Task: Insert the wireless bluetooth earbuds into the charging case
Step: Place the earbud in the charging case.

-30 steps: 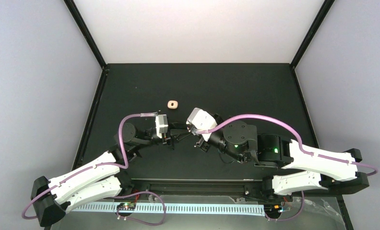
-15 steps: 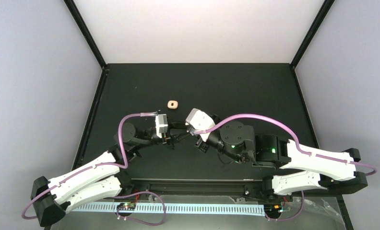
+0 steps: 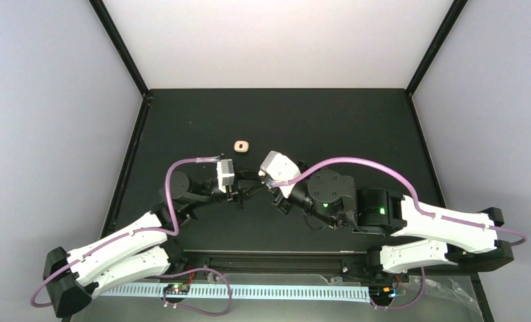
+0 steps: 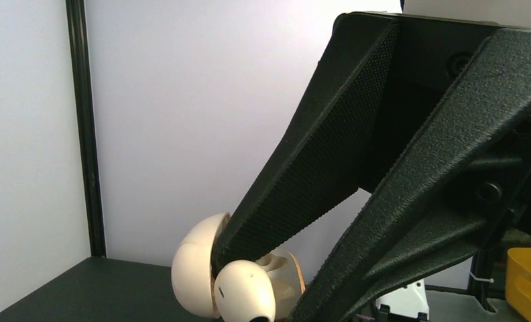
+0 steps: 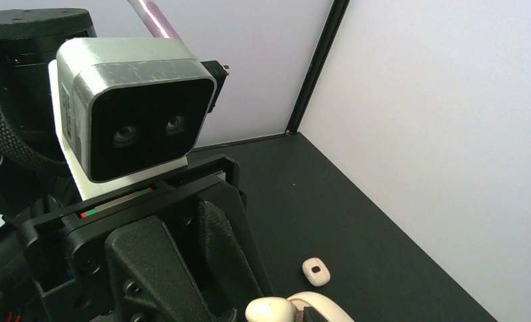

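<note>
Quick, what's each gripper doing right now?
Left gripper: closed on the rounded cream plastic charging case, which has its lid open.
Right gripper: cannot be told; its jaws barely show.

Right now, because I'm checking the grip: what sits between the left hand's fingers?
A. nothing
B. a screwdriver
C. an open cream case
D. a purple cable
C: in the left wrist view, the left hand is clamped on the cream case, whose lid stands swung open.
</note>
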